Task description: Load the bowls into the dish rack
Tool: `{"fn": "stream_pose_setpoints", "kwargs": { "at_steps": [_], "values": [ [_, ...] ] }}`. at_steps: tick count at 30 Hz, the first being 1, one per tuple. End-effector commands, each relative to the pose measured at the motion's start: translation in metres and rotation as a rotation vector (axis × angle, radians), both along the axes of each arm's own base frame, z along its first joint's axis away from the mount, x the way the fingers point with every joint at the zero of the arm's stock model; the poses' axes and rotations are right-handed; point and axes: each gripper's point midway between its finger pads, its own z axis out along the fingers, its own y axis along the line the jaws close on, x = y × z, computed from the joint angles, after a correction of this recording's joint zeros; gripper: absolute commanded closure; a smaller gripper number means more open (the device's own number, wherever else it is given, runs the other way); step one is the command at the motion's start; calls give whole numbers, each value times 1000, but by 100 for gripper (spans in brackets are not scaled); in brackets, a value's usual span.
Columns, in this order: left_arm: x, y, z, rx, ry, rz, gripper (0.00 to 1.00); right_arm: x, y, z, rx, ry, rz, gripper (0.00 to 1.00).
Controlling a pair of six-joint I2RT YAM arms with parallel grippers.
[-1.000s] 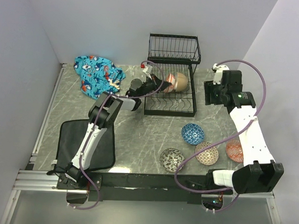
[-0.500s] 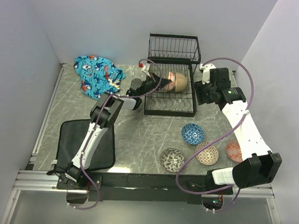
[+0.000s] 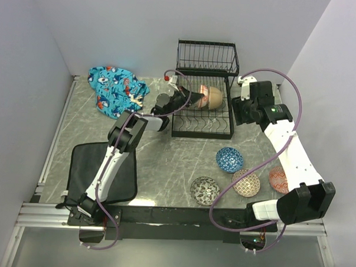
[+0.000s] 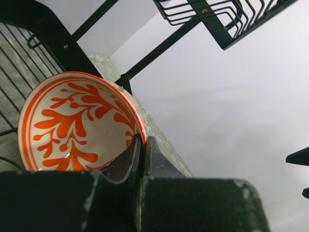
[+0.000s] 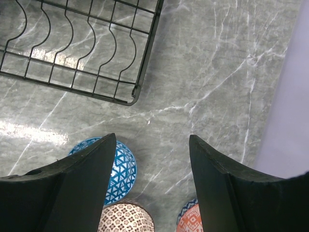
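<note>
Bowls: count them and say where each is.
6: floral bowl in the rack, pinched by left tool; tan bowl beside it; blue bowl, dotted bowl, black-and-white bowl, salmon bowl on the table. More may be hidden.

Saw plain pale walls (image 3: 112, 24) on three sides, faintly lilac, evenly lit. Found a table (image 3: 165, 162) topped in grey marble with white veins, glossy, with soft glare at the near edge, left of the middle. Noted a black mat (image 3: 82, 165) lying flat at the near left, and a blue patterned cloth (image 3: 116, 89) crumpled at the far left, close to the wall. Noted metal rails (image 3: 44, 213) along the left and near edges.
</note>
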Motion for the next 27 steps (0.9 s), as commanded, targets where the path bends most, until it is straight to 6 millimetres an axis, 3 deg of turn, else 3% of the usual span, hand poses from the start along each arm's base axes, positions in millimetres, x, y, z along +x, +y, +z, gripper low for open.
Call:
{"fn": "stream_pose_setpoints", "kwargs": {
  "at_steps": [1, 8, 11, 15, 19, 27],
  "values": [
    [-15, -20, 6, -32, -34, -51, 99, -2, -1, 17, -8, -60, 1, 30],
    [-12, -21, 0, -26, -9, -42, 99, -3, -3, 17, -15, -64, 0, 30],
    [-8, -17, 0, -25, -2, -11, 86, -2, -2, 15, -9, -58, 0, 30],
    [-7, -10, 4, -17, -19, 0, 77, 0, -1, 15, -3, -60, -2, 30],
    [0, -1, 6, 8, -13, 39, 74, 3, 2, 20, 7, -73, 3, 30],
    [-7, 4, 20, 47, -30, 41, 61, 3, 2, 30, 16, -106, 0, 30]
  ]
}}
